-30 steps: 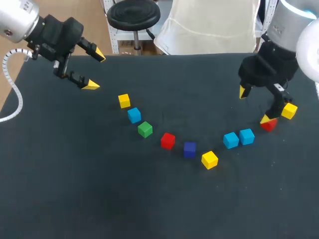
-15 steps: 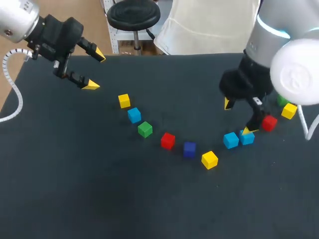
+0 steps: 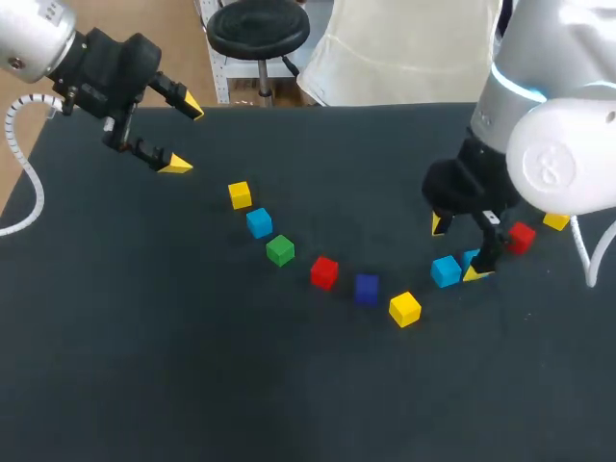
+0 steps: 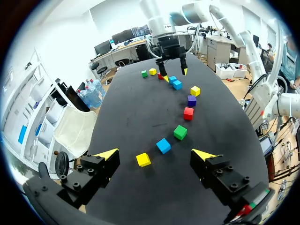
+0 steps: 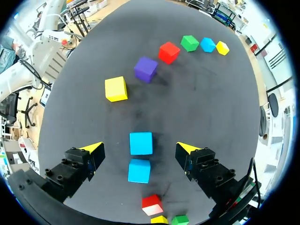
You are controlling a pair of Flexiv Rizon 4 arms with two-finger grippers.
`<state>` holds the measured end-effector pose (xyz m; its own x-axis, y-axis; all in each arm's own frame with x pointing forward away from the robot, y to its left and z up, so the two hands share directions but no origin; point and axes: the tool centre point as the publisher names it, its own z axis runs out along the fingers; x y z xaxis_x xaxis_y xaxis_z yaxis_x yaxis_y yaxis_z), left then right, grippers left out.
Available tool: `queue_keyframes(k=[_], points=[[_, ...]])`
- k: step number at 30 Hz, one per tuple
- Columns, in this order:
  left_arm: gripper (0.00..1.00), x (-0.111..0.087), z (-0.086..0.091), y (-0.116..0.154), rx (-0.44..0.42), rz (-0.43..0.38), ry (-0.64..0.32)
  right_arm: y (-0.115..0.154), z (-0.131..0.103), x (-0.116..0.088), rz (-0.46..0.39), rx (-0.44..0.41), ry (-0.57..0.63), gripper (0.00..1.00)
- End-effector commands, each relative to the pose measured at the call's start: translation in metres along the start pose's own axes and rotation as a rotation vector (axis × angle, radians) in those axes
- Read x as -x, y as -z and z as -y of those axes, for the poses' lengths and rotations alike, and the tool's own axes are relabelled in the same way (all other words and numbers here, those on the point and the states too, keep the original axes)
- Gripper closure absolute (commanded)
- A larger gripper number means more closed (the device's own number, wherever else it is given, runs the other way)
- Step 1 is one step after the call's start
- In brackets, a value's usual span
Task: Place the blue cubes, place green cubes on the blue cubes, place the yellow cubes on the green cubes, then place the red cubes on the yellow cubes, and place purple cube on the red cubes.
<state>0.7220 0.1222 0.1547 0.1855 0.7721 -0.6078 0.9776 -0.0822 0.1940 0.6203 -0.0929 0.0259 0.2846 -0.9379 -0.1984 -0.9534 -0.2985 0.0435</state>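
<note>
Blue cube [image 5: 140, 143] lies between the right gripper's [image 5: 138, 147] spread fingers [image 5: 93, 148]

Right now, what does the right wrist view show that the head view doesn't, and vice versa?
Right wrist only: a second green cube beside a red cube, behind the right gripper; the right arm hides it from the head view. The light blue cube nearest that red one shows whole. Head only: the left gripper, open above the far left corner of the table. Both: the open right gripper over two light blue cubes, and the arc running from a yellow cube past the purple cube.
</note>
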Motion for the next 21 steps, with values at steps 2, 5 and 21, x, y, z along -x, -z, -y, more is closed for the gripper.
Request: queue_keyframes(k=[2, 5, 21], points=[[0.00, -0.001, 0.001, 0.000, 0.002, 0.001, -0.003, -0.010, 0.004, 0.003, -0.019, 0.010, -0.005, 0.00], [0.00, -0.001, 0.001, 0.000, 0.002, 0.001, -0.003, -0.017, 0.004, 0.002, -0.021, 0.010, -0.009, 0.00], [0.00, -0.001, 0.001, 0.000, 0.002, 0.001, -0.003, -0.028, 0.003, 0.000, -0.036, 0.010, -0.002, 0.06]])
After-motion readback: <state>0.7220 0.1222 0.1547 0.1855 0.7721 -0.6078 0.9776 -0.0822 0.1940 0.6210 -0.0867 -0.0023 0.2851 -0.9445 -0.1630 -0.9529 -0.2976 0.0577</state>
